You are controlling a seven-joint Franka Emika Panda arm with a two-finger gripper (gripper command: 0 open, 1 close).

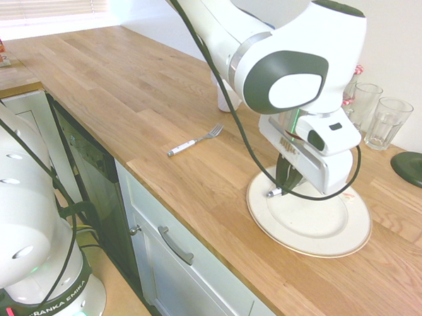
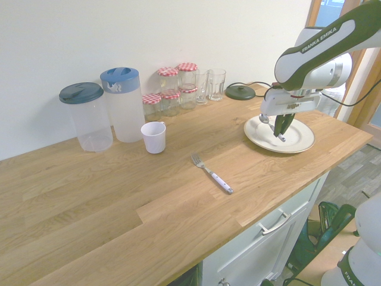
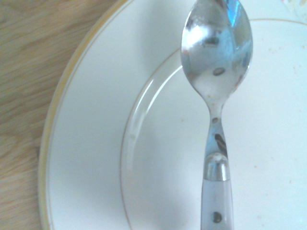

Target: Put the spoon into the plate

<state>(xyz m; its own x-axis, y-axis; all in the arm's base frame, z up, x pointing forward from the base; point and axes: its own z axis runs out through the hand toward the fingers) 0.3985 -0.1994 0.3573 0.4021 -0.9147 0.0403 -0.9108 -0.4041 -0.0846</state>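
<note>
My gripper [image 1: 286, 177] hangs low over the near-left part of the cream-white plate [image 1: 324, 231], shut on the spoon [image 1: 273, 193]. One end of the spoon sticks out below the dark fingers, just above the plate. The wrist view shows the spoon's [image 3: 218, 62] silver bowl and white handle lying over the plate's [image 3: 91, 143] rim and well. From the other side the gripper [image 2: 280, 127] stands above the plate [image 2: 299, 140] near the counter's right end.
A white-handled fork [image 1: 194, 141] [image 2: 212, 174] lies on the wooden counter toward its front edge. Along the wall stand drinking glasses [image 1: 386, 123], red-lidded jars [image 2: 169, 95], a white cup [image 2: 154, 137], two lidded plastic jugs [image 2: 123, 104] and a dark round lid [image 2: 241, 91].
</note>
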